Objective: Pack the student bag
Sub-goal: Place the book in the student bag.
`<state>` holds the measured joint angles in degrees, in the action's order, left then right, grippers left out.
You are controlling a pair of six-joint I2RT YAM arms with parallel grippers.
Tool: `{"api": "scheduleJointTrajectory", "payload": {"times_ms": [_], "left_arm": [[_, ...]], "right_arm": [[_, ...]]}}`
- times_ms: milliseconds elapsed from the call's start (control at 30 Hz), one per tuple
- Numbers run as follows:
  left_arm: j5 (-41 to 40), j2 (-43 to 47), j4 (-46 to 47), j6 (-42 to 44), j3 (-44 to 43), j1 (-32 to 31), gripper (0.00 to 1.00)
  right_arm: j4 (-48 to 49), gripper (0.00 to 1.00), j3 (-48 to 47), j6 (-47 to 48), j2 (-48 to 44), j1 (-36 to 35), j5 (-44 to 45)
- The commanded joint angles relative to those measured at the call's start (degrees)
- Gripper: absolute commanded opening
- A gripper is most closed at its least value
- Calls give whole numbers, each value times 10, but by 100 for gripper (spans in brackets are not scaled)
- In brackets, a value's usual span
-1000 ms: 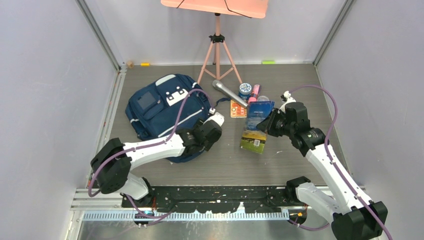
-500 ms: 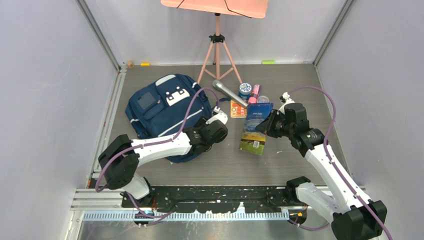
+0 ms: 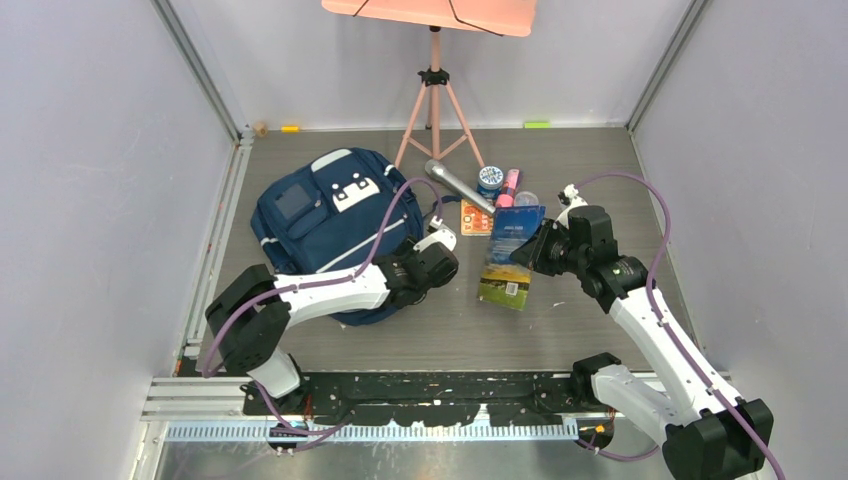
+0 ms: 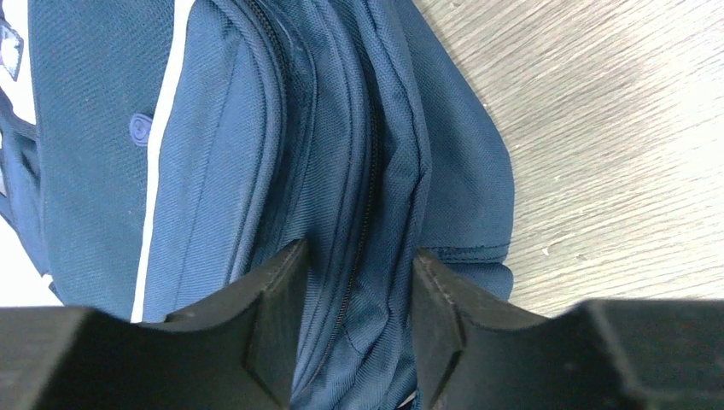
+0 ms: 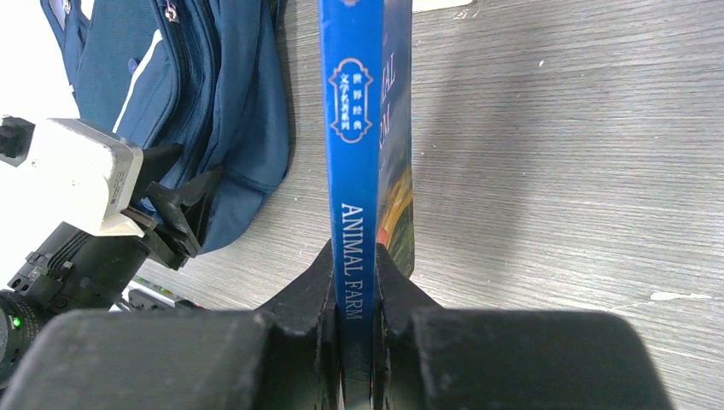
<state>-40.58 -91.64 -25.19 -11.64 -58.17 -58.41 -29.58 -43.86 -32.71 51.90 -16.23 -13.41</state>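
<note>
we see the student bag (image 3: 325, 225) lying flat, front pocket up, on the left half of the grey surface (image 3: 600, 160). its long axis runs roughly from the far side toward the arm bases, and the end with the white patch points away from us. the left arm (image 3: 320, 288) crosses the bag's near right corner. the left jaws stand partly open there, one finger on each side of a raised fold of navy fabric beside a zip; whether they press it we cannot tell. that zip looks closed, so the bag's inside is hidden from us.

just right of the bag, the right jaws are clamped on the spine of a blue book (image 3: 510, 258) lettered "animal farm". they hold it on edge, between the bag and the right arm (image 3: 650, 320).

behind the book lie an orange card (image 3: 476, 217), a silver cylinder (image 3: 458, 185), a round blue tin (image 3: 490, 180) and a pink tube (image 3: 508, 186), close together. a pink tripod (image 3: 433, 110) stands at the far edge, just beyond the bag's far right corner.
</note>
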Motion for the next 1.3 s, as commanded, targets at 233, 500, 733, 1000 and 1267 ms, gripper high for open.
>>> {"api": "scheduleJointTrajectory", "payload": {"times_ms": [233,500,733,1000,1267], "left_arm": [[-52,54,-19,10,-39,1,13],[-54,116,-47,51,-75,2,0],[1,150,-106,102,-155,8,0],[84,163,-165,143,-212,37,0],[131,213,-104,155,-175,78,0]], "right_arm": [[42,1,-16,-2,-7,0,-8],[37,1,-21,-10,-9,-1,-9],[53,1,-21,-41,-6,-1,-63],[80,1,-21,-78,0,-45,-105],[155,0,-40,-138,65,-212,-71]]}}
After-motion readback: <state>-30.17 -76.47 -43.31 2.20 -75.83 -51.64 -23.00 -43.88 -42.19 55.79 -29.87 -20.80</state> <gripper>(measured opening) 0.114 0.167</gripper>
